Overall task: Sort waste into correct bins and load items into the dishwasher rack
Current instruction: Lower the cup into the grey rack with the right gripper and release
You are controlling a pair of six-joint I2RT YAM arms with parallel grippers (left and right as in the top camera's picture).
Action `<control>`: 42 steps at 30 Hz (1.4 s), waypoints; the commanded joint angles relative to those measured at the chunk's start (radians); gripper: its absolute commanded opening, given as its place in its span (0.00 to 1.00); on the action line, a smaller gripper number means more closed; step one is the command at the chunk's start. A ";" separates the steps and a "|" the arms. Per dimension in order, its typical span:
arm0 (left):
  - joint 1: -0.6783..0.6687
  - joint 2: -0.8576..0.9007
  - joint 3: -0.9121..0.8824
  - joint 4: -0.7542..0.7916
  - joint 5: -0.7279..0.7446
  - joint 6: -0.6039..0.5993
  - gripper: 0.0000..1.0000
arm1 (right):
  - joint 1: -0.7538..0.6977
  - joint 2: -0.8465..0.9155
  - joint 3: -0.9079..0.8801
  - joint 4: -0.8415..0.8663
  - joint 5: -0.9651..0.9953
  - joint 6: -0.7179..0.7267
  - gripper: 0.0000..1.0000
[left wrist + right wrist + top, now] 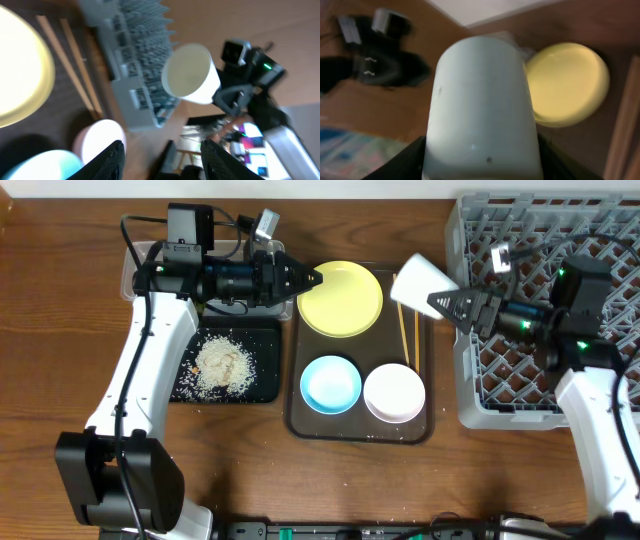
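Currently the right end effector (445,302) is grasping the white cup (422,282) by its lower wall, carrying it tilted in the air with the mouth facing left. The cup is hanging over the far right corner of the brown tray (296,415), just beside the left wall of the dishwasher rack (470,395) and not yet inside it. The left end effector (312,278) is hovering released, fingers (112,161) apart with nothing between them, over the left rim of the yellow plate (340,300) and pointing toward the cup. Main risk, as judged: the cup wall is looking smooth and tapered, so the grip may be slipping toward the narrow end during the swing right. A drop here would be landing on the chopsticks (408,335) or the plate below. Second risk: the rack wall is standing directly in the path, so a low carry would be clipping the rim and twisting the cup out. Third: the two arms are working near each other over the tray, so a reach by the left one may be crossing the right one's path. Elsewhere, the blue bowl (331,383) and white bowl (394,392) are sitting on the near half of the tray. The rice (222,365) is lying on the black tray (262,330), with stray grains around it. The clear tub (125,280) is mostly hidden under the left arm.
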 commanded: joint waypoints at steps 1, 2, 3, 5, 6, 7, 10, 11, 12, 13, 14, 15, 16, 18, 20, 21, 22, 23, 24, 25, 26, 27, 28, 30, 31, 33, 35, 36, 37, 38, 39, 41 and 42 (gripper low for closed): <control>-0.005 -0.002 0.005 -0.019 -0.181 0.018 0.52 | -0.006 -0.119 0.035 -0.159 0.354 -0.100 0.54; -0.005 -0.002 0.005 -0.031 -0.219 0.021 0.52 | -0.006 -0.141 0.051 -0.220 0.428 -0.109 0.54; -0.005 -0.002 0.005 -0.047 -0.265 0.025 0.52 | -0.006 -0.165 0.074 -0.290 0.516 -0.112 0.54; -0.008 -0.002 0.005 -0.083 -0.361 0.025 0.52 | -0.006 -0.200 0.134 -0.434 0.680 -0.121 0.54; -0.010 -0.002 0.005 -0.104 -0.410 0.028 0.52 | -0.006 -0.209 0.162 -0.497 0.743 -0.122 0.54; -0.011 -0.002 0.005 -0.119 -0.442 0.033 0.52 | -0.006 -0.214 0.196 -0.570 0.814 -0.122 0.54; -0.017 -0.002 0.005 -0.166 -0.526 0.061 0.52 | -0.006 -0.213 0.274 -0.742 0.965 -0.118 0.53; -0.020 -0.002 0.005 -0.178 -0.542 0.071 0.52 | -0.006 -0.212 0.282 -0.774 0.988 -0.118 0.53; -0.022 -0.002 0.005 -0.185 -0.555 0.073 0.52 | -0.006 -0.211 0.284 -0.798 1.008 -0.118 0.53; -0.024 -0.002 0.005 -0.197 -0.576 0.073 0.52 | -0.006 -0.207 0.284 -0.832 1.030 -0.117 0.53; -0.027 -0.002 0.005 -0.203 -0.583 0.073 0.52 | -0.006 -0.199 0.284 -0.853 1.043 -0.113 0.53; -0.030 -0.002 0.005 -0.207 -0.586 0.074 0.52 | -0.007 -0.188 0.284 -0.871 1.051 -0.108 0.53; -0.031 -0.002 0.005 -0.211 -0.586 0.077 0.52 | -0.007 -0.173 0.284 -0.887 1.059 -0.106 0.53; -0.035 -0.002 0.005 -0.212 -0.586 0.077 0.52 | -0.007 -0.133 0.284 -0.909 1.064 -0.106 0.53; -0.037 -0.002 0.005 -0.211 -0.586 0.077 0.52 | -0.007 -0.077 0.284 -0.925 1.069 -0.106 0.53; -0.038 -0.002 0.005 -0.211 -0.586 0.077 0.52 | -0.008 -0.062 0.284 -0.928 1.070 -0.106 0.53; -0.040 -0.002 0.005 -0.212 -0.586 0.076 0.52 | -0.009 -0.040 0.284 -0.932 1.072 -0.101 0.53; -0.042 -0.002 0.005 -0.212 -0.586 0.077 0.52 | -0.010 -0.016 0.284 -0.934 1.077 -0.091 0.53; -0.043 -0.002 0.005 -0.212 -0.586 0.077 0.52 | -0.012 0.006 0.284 -0.931 1.076 -0.091 0.53; -0.045 -0.002 0.005 -0.212 -0.586 0.077 0.52 | -0.015 0.029 0.284 -0.926 1.075 -0.091 0.53; -0.047 -0.002 0.005 -0.212 -0.586 0.077 0.52 | -0.016 0.046 0.284 -0.926 1.075 -0.091 0.53; -0.047 -0.002 0.005 -0.212 -0.586 0.077 0.52 | -0.016 0.062 0.284 -0.929 1.075 -0.092 0.53; -0.048 -0.002 0.005 -0.212 -0.585 0.077 0.52 | -0.016 0.077 0.284 -0.935 1.075 -0.092 0.53; -0.049 -0.002 0.005 -0.212 -0.586 0.077 0.52 | -0.016 0.104 0.284 -0.949 1.075 -0.092 0.53; -0.049 -0.002 0.005 -0.212 -0.586 0.077 0.52 | -0.016 0.113 0.284 -0.954 1.075 -0.092 0.53; -0.049 -0.002 0.005 -0.212 -0.585 0.076 0.52 | -0.016 0.135 0.283 -0.957 1.075 -0.091 0.53; -0.049 -0.002 0.005 -0.212 -0.586 0.076 0.52 | -0.016 0.156 0.282 -0.957 1.072 -0.092 0.54; -0.049 -0.002 0.005 -0.214 -0.585 0.077 0.52 | -0.016 0.164 0.280 -0.957 1.069 -0.092 0.55; -0.049 -0.002 0.005 -0.215 -0.585 0.077 0.52 | -0.016 0.173 0.280 -0.958 1.067 -0.092 0.56; -0.049 -0.002 0.005 -0.216 -0.586 0.076 0.52 | -0.016 0.183 0.279 -0.958 1.068 -0.092 0.63; -0.049 -0.002 0.005 -0.219 -0.586 0.077 0.52 | -0.016 0.191 0.279 -0.960 1.068 -0.092 0.68; -0.049 -0.002 0.005 -0.219 -0.586 0.077 0.52 | -0.016 0.203 0.279 -0.961 1.067 -0.092 0.78; -0.049 -0.002 0.005 -0.219 -0.586 0.077 0.52 | -0.016 0.209 0.279 -0.960 1.068 -0.092 0.82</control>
